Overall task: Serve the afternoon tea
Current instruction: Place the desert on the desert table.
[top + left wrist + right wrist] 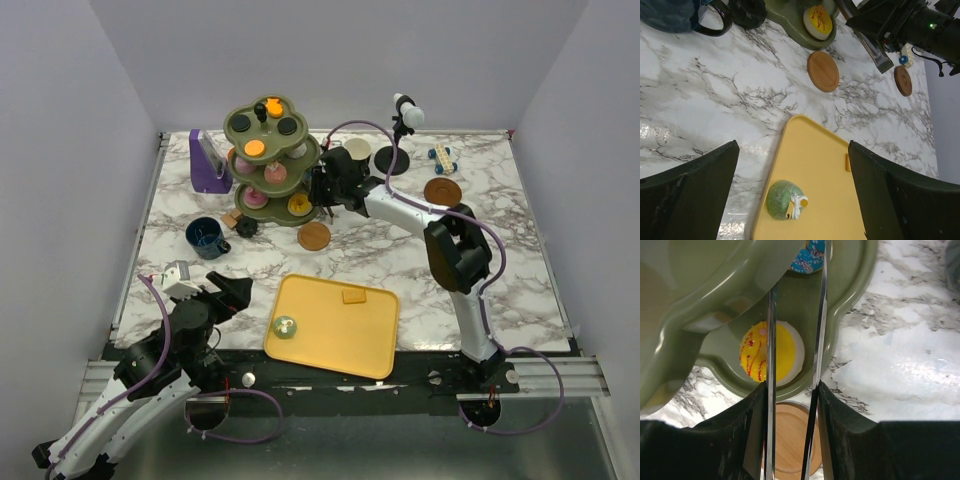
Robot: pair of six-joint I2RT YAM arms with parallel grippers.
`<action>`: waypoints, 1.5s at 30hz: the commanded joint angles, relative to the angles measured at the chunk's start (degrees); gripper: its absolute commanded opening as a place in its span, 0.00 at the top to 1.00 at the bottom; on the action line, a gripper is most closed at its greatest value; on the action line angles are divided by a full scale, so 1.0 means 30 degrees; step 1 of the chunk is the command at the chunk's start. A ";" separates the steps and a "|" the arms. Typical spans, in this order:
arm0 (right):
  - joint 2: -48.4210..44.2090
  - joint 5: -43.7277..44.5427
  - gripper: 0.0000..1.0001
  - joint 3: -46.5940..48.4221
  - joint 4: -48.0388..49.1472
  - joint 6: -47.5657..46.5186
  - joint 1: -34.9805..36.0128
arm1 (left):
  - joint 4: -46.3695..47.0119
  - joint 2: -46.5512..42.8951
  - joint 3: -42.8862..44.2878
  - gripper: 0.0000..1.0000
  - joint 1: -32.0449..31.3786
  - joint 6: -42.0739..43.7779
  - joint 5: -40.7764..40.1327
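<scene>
The olive-green three-tier stand [270, 165] carries small treats. My right gripper [322, 190] is at its bottom tier [850, 300], shut on metal tongs [771, 390]. The tong blades run over a yellow-iced doughnut [752, 352] toward a blue-iced treat [807, 260]. Nothing is pinched between the blades. My left gripper [792, 150] stands open beside the yellow tray [815, 165]. On the tray lie a green cupcake [784, 200] and a biscuit [847, 162]. The dark-blue mug [207, 238] sits left of the stand, and the black cream-lined mug [357, 152] right of it.
A brown coaster [314, 236] lies in front of the stand, another [442, 191] to the right. A purple wedge holder [207, 162] and a black stand with a white ball [405, 110] are at the back.
</scene>
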 commanded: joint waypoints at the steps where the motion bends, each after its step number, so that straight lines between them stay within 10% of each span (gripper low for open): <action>1: 0.0546 -0.1583 0.57 0.0604 0.0949 0.0021 0.0163 | -0.0149 -0.0113 0.0277 0.01 -0.0107 -0.0065 -0.0554; 45: -0.0107 0.0862 0.46 0.0186 0.0469 0.0572 -0.0303 | -0.0384 -0.0207 0.0280 0.02 -0.0191 -0.0289 -0.0747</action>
